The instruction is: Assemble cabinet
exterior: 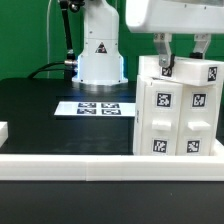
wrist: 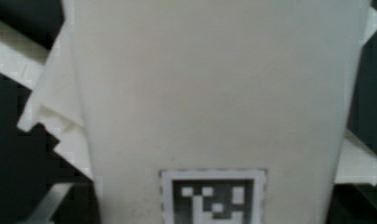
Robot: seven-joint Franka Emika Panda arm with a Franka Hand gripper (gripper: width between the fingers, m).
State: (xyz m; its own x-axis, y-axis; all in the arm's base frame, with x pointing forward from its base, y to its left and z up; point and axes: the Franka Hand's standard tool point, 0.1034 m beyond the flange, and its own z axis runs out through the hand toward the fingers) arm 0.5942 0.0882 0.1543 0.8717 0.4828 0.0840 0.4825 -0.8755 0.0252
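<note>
The cabinet (exterior: 180,110) is a tall white box standing upright at the exterior view's right, with several black-and-white tags on its front panels. My gripper (exterior: 183,60) comes down onto its top. One finger (exterior: 165,60) lies against the top front edge, the other (exterior: 200,48) is further right, and the cabinet's top part is between them. In the wrist view a broad white face of the cabinet (wrist: 203,90) fills the picture, with one tag (wrist: 215,197) close to the jaws. The fingertips themselves show at the bottom corners there.
The marker board (exterior: 97,108) lies flat on the black table in front of the arm's white base (exterior: 100,50). A long white border rail (exterior: 70,162) runs along the table's front edge. A small white part (exterior: 3,130) shows at the left edge.
</note>
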